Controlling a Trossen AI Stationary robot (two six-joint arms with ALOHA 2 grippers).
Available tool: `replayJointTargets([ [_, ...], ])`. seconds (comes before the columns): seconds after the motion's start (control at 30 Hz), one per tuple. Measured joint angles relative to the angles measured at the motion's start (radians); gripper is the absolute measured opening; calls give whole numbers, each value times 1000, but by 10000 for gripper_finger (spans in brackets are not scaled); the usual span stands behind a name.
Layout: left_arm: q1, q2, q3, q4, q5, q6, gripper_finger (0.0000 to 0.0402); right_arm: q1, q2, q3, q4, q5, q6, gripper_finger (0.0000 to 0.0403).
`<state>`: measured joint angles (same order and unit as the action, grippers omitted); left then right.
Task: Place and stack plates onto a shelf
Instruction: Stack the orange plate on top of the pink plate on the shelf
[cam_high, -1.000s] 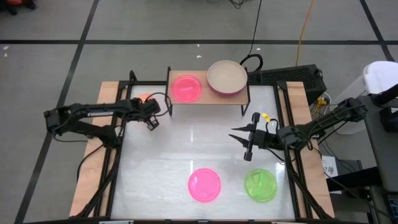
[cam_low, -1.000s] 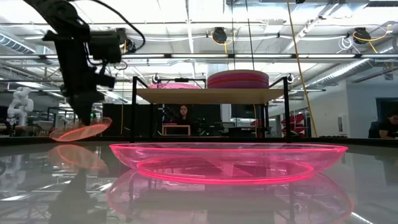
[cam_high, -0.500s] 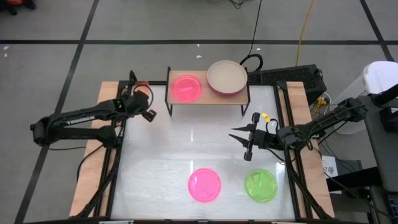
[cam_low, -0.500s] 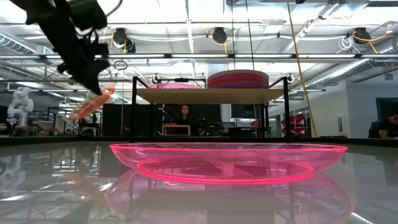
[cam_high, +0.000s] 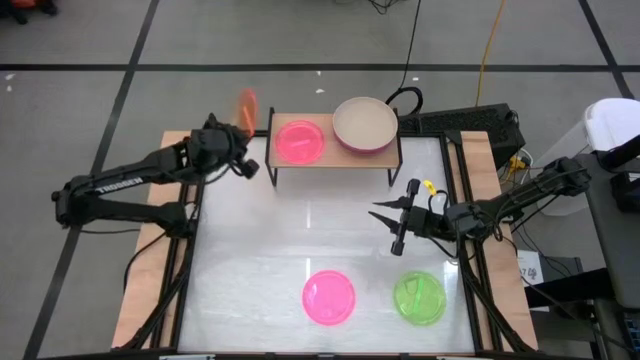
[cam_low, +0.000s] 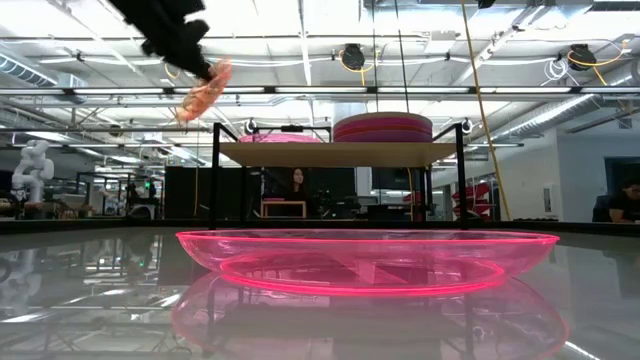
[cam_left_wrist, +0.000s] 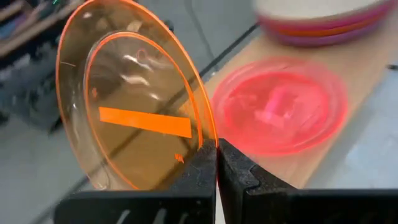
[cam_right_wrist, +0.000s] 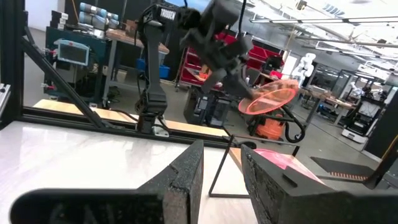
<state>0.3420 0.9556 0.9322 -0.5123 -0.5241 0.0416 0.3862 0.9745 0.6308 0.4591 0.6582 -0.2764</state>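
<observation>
My left gripper (cam_high: 238, 138) is shut on a translucent orange plate (cam_high: 246, 108), high in the air off the left end of the shelf (cam_high: 345, 158). In the low view the orange plate (cam_low: 203, 90) is above the level of the shelf's wood top (cam_low: 340, 152). On the shelf lie a pink plate (cam_high: 300, 141) and a stack topped by a beige plate (cam_high: 365, 122). My right gripper (cam_high: 387, 231) hovers open over the table's right half. A second pink plate (cam_high: 329, 297) and a green plate (cam_high: 419, 297) lie flat on the table near its near edge. My left gripper pinches the orange plate's rim (cam_left_wrist: 211, 140) between its two fingers, at the edge nearest the wrist. The fingers come from the table's left, slanting down. The plate is lifted clear and tilted steeply, almost on edge, with its hollow face (cam_left_wrist: 134, 102) toward the wrist camera.
The white table (cam_high: 300, 225) has wood side strips and black frame rails. The shelf's thin black legs (cam_low: 215, 180) stand at the far edge. Cables and equipment lie beyond the table's far right corner (cam_high: 470, 120). A person sits in the room behind the shelf (cam_low: 296, 185).
My left gripper has risen from just above the table's far left part, moving up and toward the far edge beside the shelf's left end. The orange plate it carries has gone from nearly flat and low to steeply tilted above shelf height. The right arm kept still.
</observation>
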Motion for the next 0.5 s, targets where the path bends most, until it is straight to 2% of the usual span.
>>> replayJointTargets([
  [0.33, -108, 297, 207, 7, 109, 278, 1, 0, 0, 0, 0, 0, 2, 91],
  [0.5, -116, 444, 281, -56, 112, 337, 1, 0, 0, 0, -1, 0, 2, 91],
])
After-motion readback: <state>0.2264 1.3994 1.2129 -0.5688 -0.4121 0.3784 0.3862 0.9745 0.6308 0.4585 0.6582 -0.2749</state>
